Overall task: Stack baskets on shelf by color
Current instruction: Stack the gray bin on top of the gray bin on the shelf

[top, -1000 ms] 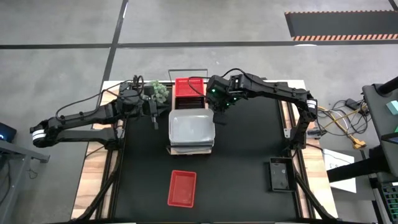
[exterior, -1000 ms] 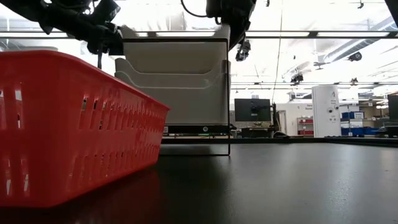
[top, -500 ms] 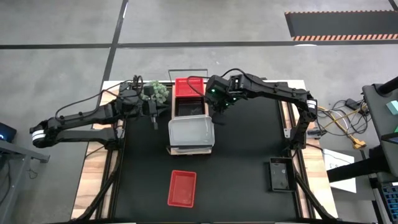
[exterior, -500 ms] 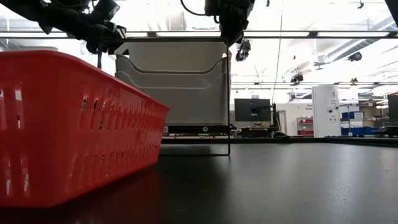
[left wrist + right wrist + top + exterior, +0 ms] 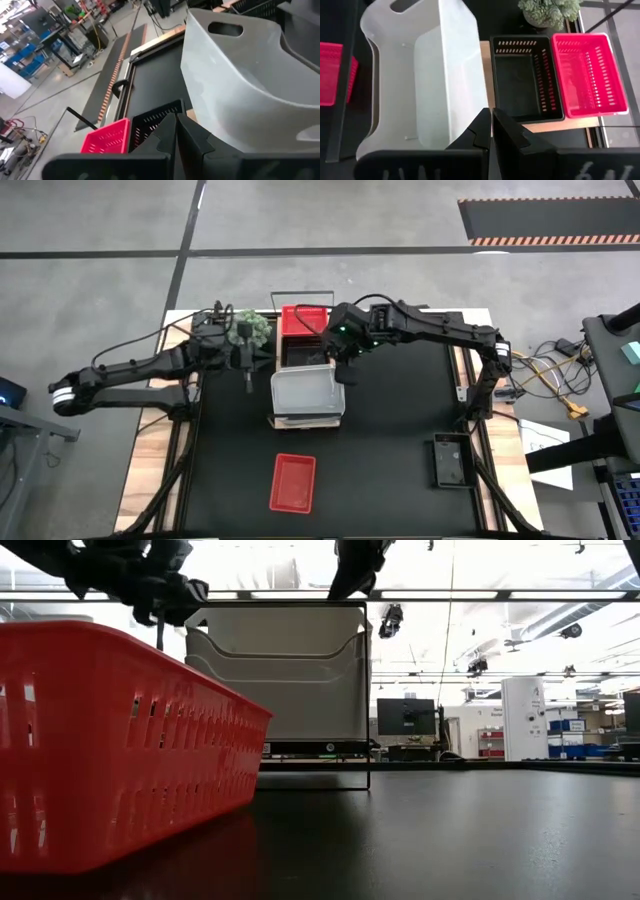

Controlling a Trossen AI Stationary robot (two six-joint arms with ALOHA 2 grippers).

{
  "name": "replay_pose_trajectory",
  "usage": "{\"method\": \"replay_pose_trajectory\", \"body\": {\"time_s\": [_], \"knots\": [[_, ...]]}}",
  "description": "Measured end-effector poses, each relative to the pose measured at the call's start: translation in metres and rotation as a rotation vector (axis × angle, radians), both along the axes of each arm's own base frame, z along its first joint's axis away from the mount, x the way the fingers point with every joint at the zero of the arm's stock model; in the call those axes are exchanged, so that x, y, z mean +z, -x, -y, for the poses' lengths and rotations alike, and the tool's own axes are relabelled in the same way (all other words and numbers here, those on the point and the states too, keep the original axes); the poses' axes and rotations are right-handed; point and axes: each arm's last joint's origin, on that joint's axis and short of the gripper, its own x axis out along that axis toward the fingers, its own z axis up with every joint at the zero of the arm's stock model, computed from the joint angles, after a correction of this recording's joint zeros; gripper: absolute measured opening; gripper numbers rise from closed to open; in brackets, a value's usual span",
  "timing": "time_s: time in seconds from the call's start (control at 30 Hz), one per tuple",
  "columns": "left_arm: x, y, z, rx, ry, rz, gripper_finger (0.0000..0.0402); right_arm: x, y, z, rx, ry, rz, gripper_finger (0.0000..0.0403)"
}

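Note:
The wooden shelf (image 5: 277, 358) carries a red basket (image 5: 305, 320) at its far end, a black basket (image 5: 304, 353) in the middle and a nested stack of white baskets (image 5: 307, 392) at its near end. Another red basket (image 5: 293, 482) lies on the table near the front edge. My right gripper (image 5: 339, 372) is shut and hangs just above the white stack's far right corner (image 5: 470, 75), apart from it in the low view. My left gripper (image 5: 247, 376) is shut, left of the shelf beside the white stack (image 5: 240, 90).
A green ball-shaped plant (image 5: 258, 328) stands at the shelf's far left corner, close to my left wrist. A black basket lies at the table's near right. Bare black tabletop stretches right of the shelf and around the loose red basket.
The top white basket, first sitting high and askew, has sunk level into the white one beneath it, uncovering more of the black basket. My right gripper, still shut, has risen a little, tipped, and shifted toward the table's left, over the stack's far right corner.

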Motion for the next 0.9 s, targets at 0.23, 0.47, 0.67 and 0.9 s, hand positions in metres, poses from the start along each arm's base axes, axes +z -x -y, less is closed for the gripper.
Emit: {"method": "replay_pose_trajectory", "body": {"time_s": [0.23, 0.47, 0.67, 0.9], "knots": [[-0.006, -0.013, -0.005, 0.001, 0.015, -0.051, 0.0, -0.002, -0.002, -0.008, 0.033, -0.022, 0.002, 0.0009], [-0.009, -0.014, -0.006, -0.005, 0.007, -0.075, 0.0, -0.003, -0.003, -0.009, -0.022, -0.053, 0.007, 0.0009], [-0.006, -0.011, -0.005, -0.004, 0.0, -0.059, 0.0, 0.015, 0.0, -0.008, -0.215, -0.173, 0.067, 0.001], [-0.003, -0.008, -0.003, -0.004, -0.008, -0.037, 0.0, 0.019, 0.018, -0.015, -0.418, -0.312, -0.078, 0.0063]]}}
